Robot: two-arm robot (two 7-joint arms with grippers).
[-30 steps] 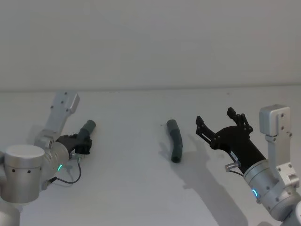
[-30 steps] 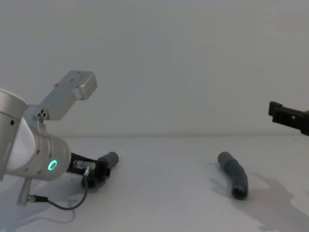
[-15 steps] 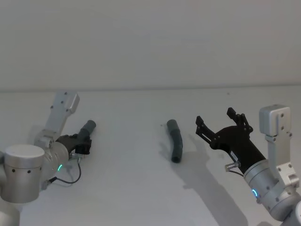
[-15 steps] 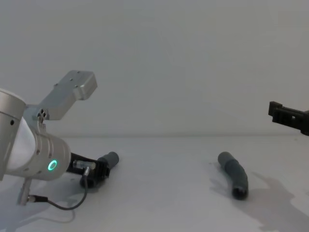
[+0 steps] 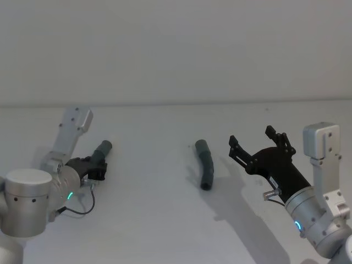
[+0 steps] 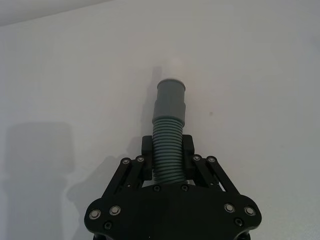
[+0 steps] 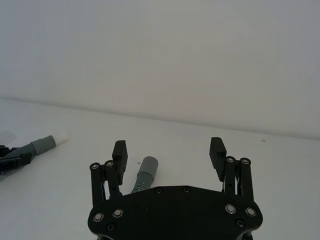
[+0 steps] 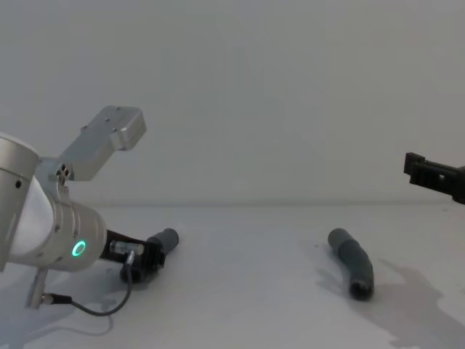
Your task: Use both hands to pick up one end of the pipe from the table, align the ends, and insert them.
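My left gripper (image 6: 167,150) sits low at the left side of the table (image 5: 159,231). Its fingers (image 6: 146,145) are clamped around the ribbed body of the white-tipped piece (image 6: 169,117). I grip behind the smooth collar so that the white tip (image 7: 62,136) sticks out free ahead of the fingers. That leaves nothing of mine in the way of the joint. I cannot tell whether this piece is resting on the surface or just clear of it.

My right gripper (image 5: 252,137) hovers above the table on the right, its fingers spread wide and holding nothing. The second piece (image 5: 205,165) lies flat on the table just to their left, touching neither finger and well apart from the piece I already hold. From the right wrist, its grey cuff (image 7: 148,164) shows in the gap between my open fingers, so I judge the approach is lined up. The next move would be to come down and close on the ribs, leaving the cuff bare for the white tip.
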